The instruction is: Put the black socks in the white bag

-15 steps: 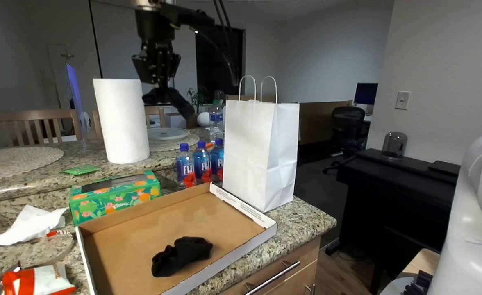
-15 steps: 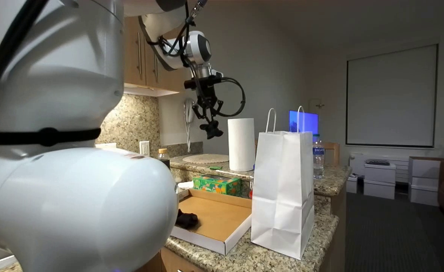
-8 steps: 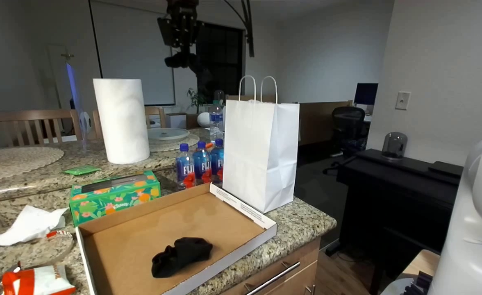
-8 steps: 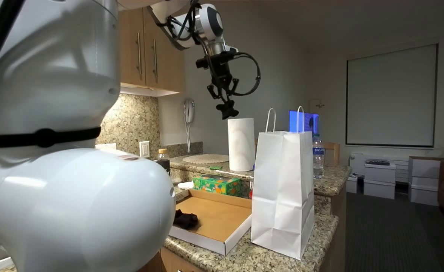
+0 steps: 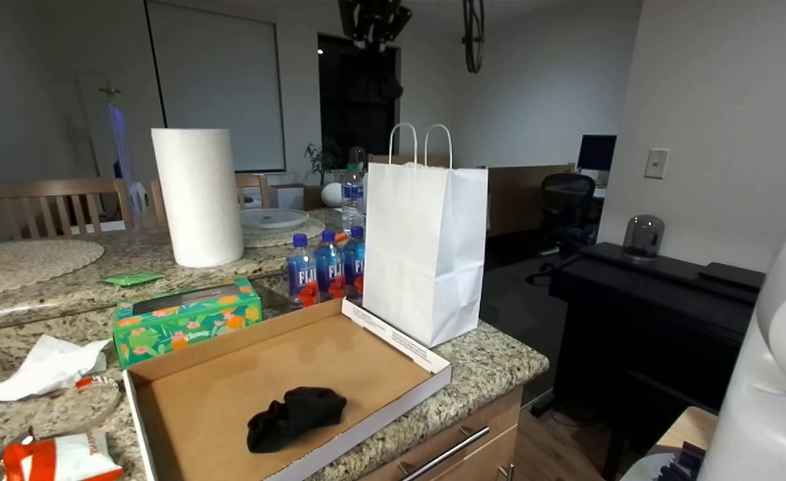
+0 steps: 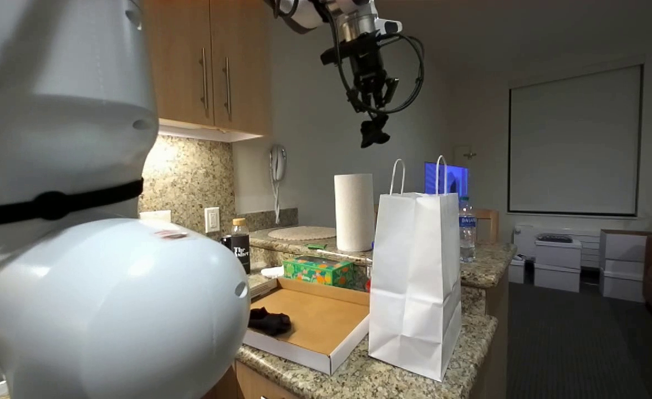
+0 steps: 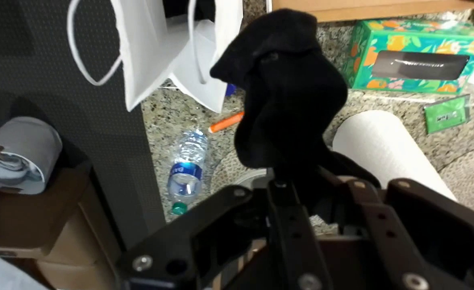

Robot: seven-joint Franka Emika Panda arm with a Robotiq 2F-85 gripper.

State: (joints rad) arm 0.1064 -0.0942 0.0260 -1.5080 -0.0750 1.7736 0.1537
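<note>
Wrist view: the fingers [image 7: 289, 209] pinch a black sock [image 7: 291, 92] in mid-air
The white bag [image 5: 403, 247] stands upright on the counter [image 5: 506, 361], lower than the held sock; another black sock [image 5: 296, 415] lies crumpled in the cardboard tray [image 5: 359, 354] just beside the bag

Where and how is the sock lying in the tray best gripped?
I'd pinch the end of the sock that points toward the bag, coming straight down from above. It lies low in a soft bunch, and that end looks the broader, fuller lump. One raised wall of the tray runs close beside it, so a sideways approach would probably be hindered.
</note>
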